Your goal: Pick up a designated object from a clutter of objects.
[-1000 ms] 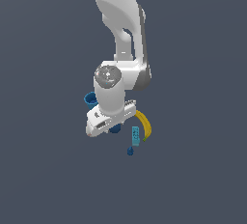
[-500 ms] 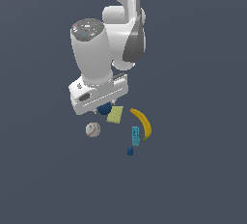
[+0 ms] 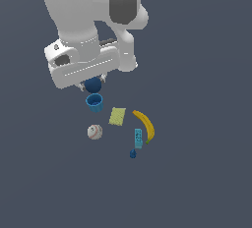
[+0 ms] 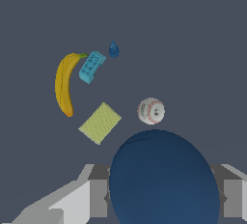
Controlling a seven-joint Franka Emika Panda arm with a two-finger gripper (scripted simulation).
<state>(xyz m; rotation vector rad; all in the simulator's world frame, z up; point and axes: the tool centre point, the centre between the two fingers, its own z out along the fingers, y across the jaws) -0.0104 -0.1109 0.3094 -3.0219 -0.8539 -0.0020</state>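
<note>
Flat slate-grey counter [image 3: 206,124] fills the whole scene, plain and unmarked. Closest to the wrist camera, a dark navy-blue ball [image 4: 163,179] takes up much of the picture: smooth, round, one solid colour, slightly darker along its upper curve. It sits between the two grey fingers [image 4: 91,196] of the pincer [image 4: 164,198], which are closed against its sides. In the exterior view the same ball shows as a small dark sphere tucked under the white hand of the arm [image 3: 83,15], raised off the counter and hanging just above a blue cup [image 3: 94,102].

Beyond the ball lie the other items, all resting on the counter. A white baseball [image 4: 151,110] with red stitching is nearest, then a yellow-green sponge [image 4: 100,122] set at an angle. Farther off, a yellow banana [image 4: 62,83] curves beside a teal remote-like bar [image 4: 91,66], the two almost touching. Farthest away sits a tiny dark blue pear-shaped piece [image 4: 113,49], near the end of the bar.
</note>
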